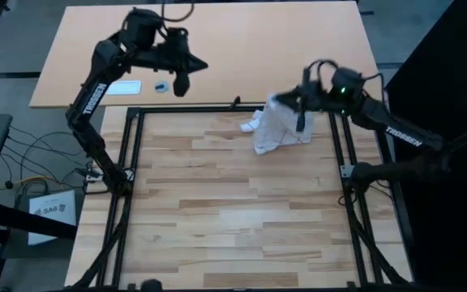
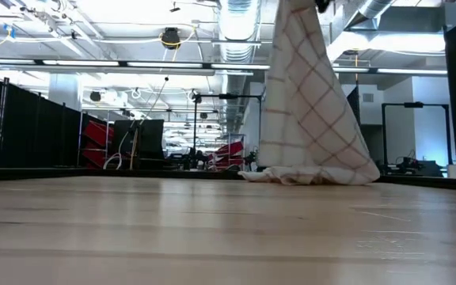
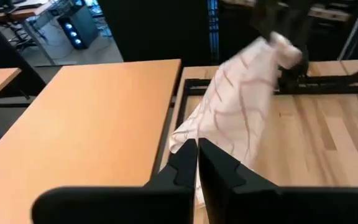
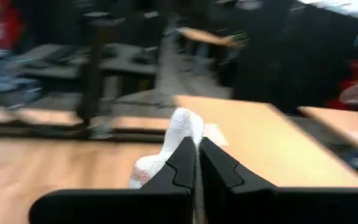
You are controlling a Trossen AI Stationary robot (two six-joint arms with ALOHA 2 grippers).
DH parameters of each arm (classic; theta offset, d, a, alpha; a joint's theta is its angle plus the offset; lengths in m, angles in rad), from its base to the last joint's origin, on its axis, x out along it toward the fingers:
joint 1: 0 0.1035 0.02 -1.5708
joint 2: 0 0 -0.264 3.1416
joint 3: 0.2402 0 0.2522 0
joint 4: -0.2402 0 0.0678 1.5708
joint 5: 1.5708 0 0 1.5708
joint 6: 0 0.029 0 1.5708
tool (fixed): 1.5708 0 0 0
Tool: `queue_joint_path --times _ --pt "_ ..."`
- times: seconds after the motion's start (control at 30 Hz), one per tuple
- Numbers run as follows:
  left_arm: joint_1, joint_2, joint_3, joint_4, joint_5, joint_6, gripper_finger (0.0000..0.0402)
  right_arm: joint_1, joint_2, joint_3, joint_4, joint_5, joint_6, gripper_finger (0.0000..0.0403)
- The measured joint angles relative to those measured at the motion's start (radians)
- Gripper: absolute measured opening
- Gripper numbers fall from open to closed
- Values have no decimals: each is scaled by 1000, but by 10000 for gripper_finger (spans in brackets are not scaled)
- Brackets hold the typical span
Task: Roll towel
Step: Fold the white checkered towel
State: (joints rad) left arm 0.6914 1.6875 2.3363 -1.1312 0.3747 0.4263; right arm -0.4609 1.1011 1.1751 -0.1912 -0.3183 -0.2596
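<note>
The towel [image 1: 276,126], white with thin reddish-brown check lines, hangs from my right gripper [image 1: 298,109] near the wooden table's far right. Its lower end [image 2: 307,176] lies bunched on the table top. It also shows in the low view [image 2: 307,95] and in the left wrist view [image 3: 241,106]. My right gripper [image 4: 198,152] is shut on it. My left gripper [image 1: 182,81] is shut and empty, raised above the tan table beyond the far rail, left of the towel; its fingers also show in its own wrist view [image 3: 197,158]. My right gripper pinches a bunched top part of the towel [image 4: 182,127] between its two fingers. The cloth bulges out past the fingertips; one layer or several, I cannot tell. The towel hangs below the fingers, spreading wider downward, and its lower end [image 1: 258,130] rests on the table.
A black rail frame [image 1: 136,113] borders the wooden table. On the tan table behind it lie a white card [image 1: 124,87] and a small round object [image 1: 162,87]. The wooden surface toward the near edge [image 1: 233,219] is bare.
</note>
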Motion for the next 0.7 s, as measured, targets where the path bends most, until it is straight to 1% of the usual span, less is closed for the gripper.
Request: queue_joint_path --times 0.1,0.2,0.3,0.4,0.53,0.63,0.67,0.7 --pt "-46 0 0 8 -9 1 0 148 0 0 -12 0 21 0" --pt "-81 0 0 24 -26 -1 0 295 0 0 29 1 66 0" --pt "-105 0 0 26 -46 -3 0 415 0 0 13 1 128 1" --pt "-115 0 0 23 -50 -27 0 450 0 0 -75 2 281 16" --pt "-135 0 0 21 -51 -47 0 477 0 0 -215 14 412 66" --pt "-146 0 0 17 -51 -59 0 505 -1 0 -301 13 450 106" --pt "-152 0 0 5 -51 -69 0 514 -3 0 -354 36 451 118" --pt "-160 0 -3 -17 -51 -73 0 523 -3 0 -413 82 448 128"
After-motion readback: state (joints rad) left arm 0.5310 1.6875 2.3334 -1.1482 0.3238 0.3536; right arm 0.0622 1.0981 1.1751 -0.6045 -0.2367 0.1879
